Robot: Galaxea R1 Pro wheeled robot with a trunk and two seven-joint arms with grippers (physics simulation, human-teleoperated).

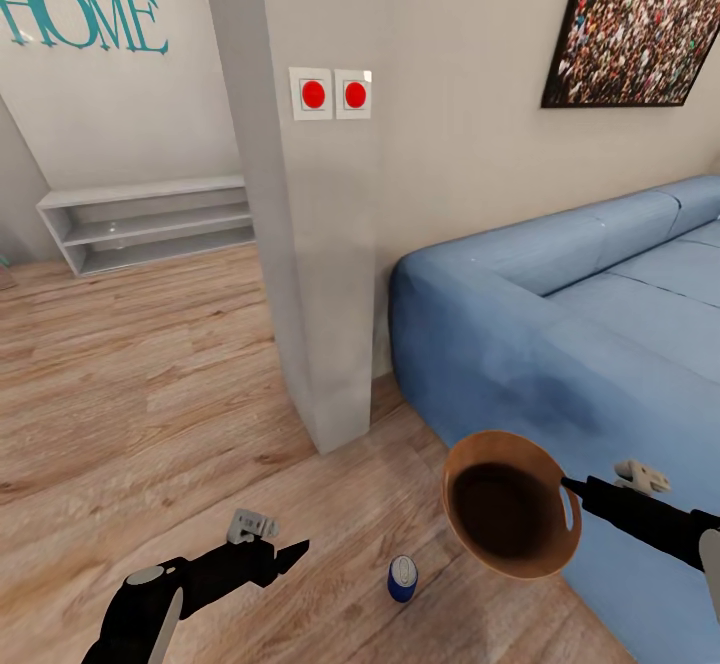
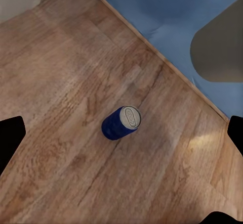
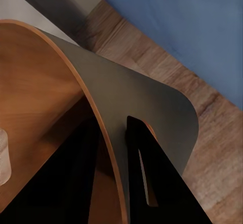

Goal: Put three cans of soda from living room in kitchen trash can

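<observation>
A blue soda can [image 1: 403, 578] stands upright on the wood floor in front of the sofa, its silver top [image 2: 130, 117] facing up. My left gripper [image 1: 293, 553] hovers a little to its left and above, open, with the can centred between the dark fingertips [image 2: 11, 135]. My right gripper [image 1: 568, 484] is shut on the rim of the trash can [image 1: 510, 504], one finger [image 3: 76, 173] inside and one outside the grey wall [image 3: 147, 97]. The bin hangs tilted, its brown inside facing me. The two orange cans are out of view.
The blue sofa [image 1: 600, 304] fills the right side, close behind the bin. A white wall pillar [image 1: 320, 244] with two red buttons stands ahead. A low white shelf [image 1: 150, 224] sits at the far left wall. A pale rounded object [image 3: 3, 158] shows inside the bin.
</observation>
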